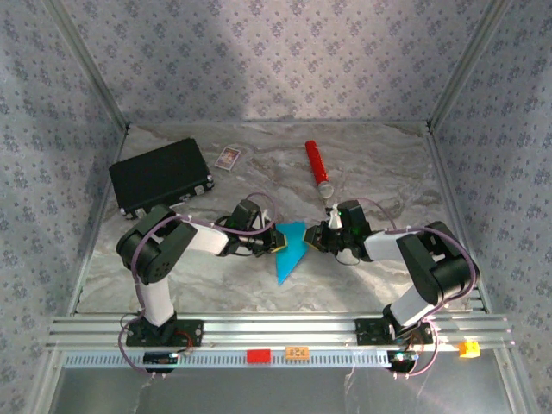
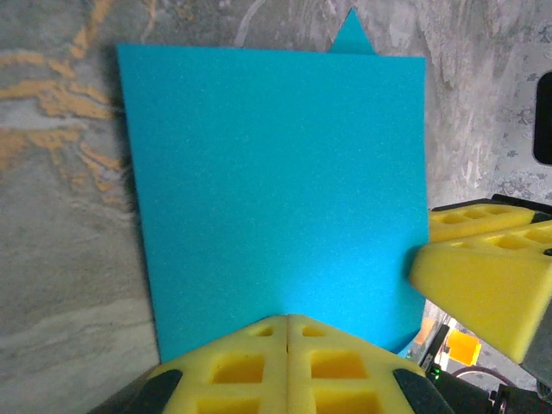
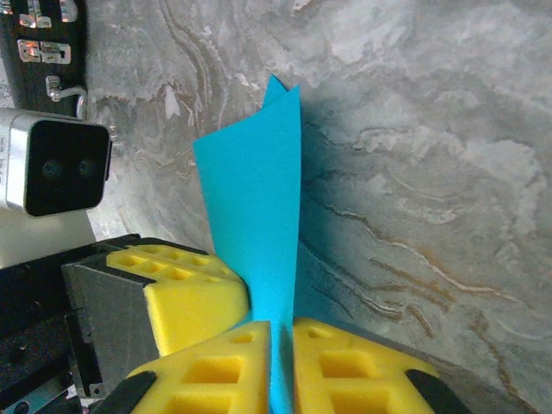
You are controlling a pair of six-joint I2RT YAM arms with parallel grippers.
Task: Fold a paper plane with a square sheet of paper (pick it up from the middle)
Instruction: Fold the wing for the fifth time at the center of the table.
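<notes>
Touching a smooth cyan sheet of paper [image 1: 288, 257] from nine and three o'clock, left gripper [image 1: 270, 243] rests shut on top and right gripper [image 1: 313, 239] closes on its edge; marbled table [image 1: 226, 289] lies open at six.

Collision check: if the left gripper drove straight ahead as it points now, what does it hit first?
Past the cyan-blue paper sheet under the left gripper's tips, probably the grey marbled tabletop; the right gripper sits just off-line, depth unclear.

Arms bent inward, left pincer [image 1: 271, 243] closed, right pincer [image 1: 314, 238] nearly closed, tips near.
</notes>
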